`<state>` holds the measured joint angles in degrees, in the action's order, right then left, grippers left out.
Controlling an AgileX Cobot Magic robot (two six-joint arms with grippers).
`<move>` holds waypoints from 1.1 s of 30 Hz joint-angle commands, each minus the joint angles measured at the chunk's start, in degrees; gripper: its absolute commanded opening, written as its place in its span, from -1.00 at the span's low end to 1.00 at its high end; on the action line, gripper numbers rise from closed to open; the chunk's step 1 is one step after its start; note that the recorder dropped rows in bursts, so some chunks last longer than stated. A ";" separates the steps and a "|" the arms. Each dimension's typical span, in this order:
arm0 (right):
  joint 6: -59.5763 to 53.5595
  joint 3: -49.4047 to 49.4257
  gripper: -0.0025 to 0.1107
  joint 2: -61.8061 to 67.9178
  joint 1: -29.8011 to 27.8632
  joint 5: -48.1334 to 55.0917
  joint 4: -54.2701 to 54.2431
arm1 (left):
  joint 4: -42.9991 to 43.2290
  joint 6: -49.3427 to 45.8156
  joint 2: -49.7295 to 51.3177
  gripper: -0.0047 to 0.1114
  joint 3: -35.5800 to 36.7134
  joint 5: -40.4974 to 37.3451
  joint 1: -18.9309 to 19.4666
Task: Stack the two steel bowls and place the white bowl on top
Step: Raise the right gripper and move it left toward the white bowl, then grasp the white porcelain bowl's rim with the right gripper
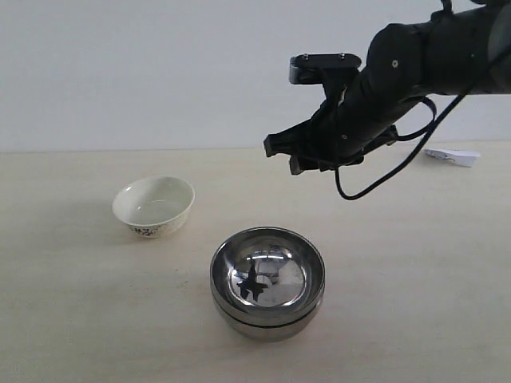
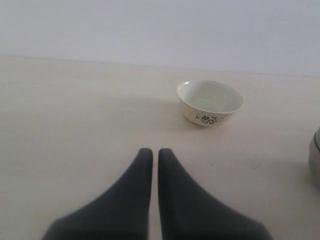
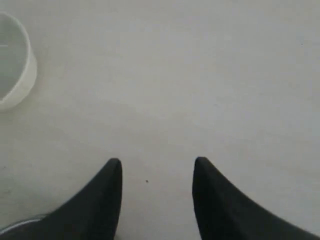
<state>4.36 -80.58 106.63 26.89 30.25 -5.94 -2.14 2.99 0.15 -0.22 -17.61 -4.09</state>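
Note:
The two steel bowls (image 1: 267, 281) sit nested one inside the other at the front middle of the table; the inner one mirrors the arm above. A sliver of their rim shows in the right wrist view (image 3: 20, 227) and an edge in the left wrist view (image 2: 315, 160). The white bowl (image 1: 153, 206) with its dark floral band stands upright and empty to their back left, also seen as the white bowl (image 2: 210, 102) and the white bowl (image 3: 12, 75). My right gripper (image 1: 283, 155) hangs open and empty in the air behind the steel bowls, right gripper (image 3: 157, 162). My left gripper (image 2: 151, 152) is shut on nothing, well above bare table short of the white bowl.
A white paper slip (image 1: 451, 156) lies at the back right of the table. A black cable (image 1: 375, 182) loops below the right arm. A pale wall bounds the far edge of the table.

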 commanded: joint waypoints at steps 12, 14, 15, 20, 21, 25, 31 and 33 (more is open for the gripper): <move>-18.65 -13.42 -0.27 14.02 0.69 -0.58 -22.68 | 0.10 0.05 -0.15 -0.85 0.22 0.01 0.15; -18.65 -15.56 -0.27 16.12 1.52 -0.20 -23.13 | 0.10 0.05 -0.15 -0.85 0.22 0.01 0.15; -18.79 -16.38 -0.27 16.97 1.84 -0.16 -23.27 | 0.10 0.05 -0.15 -0.85 0.22 0.01 0.15; -19.41 -21.46 -0.27 21.80 3.74 0.10 -25.24 | 0.10 0.05 -0.15 -0.85 0.22 0.01 0.15; -19.41 -22.45 -0.27 22.51 4.00 0.14 -25.25 | 0.10 0.05 -0.15 -0.85 0.22 0.01 0.15; -19.41 -26.41 -0.27 25.66 4.62 1.68 -26.50 | 0.10 0.05 -0.15 -0.85 0.22 0.01 0.15; -20.00 -29.13 -0.27 27.92 4.75 2.96 -30.38 | 0.10 0.05 -0.15 -0.85 0.22 0.01 0.15; -20.00 -29.17 -0.27 27.92 4.75 2.84 -32.50 | 0.10 0.05 -0.15 -0.85 0.22 0.01 0.15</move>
<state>-14.88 -109.11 134.79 31.45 32.90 -36.54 -2.14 2.99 0.15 -0.22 -17.61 -4.09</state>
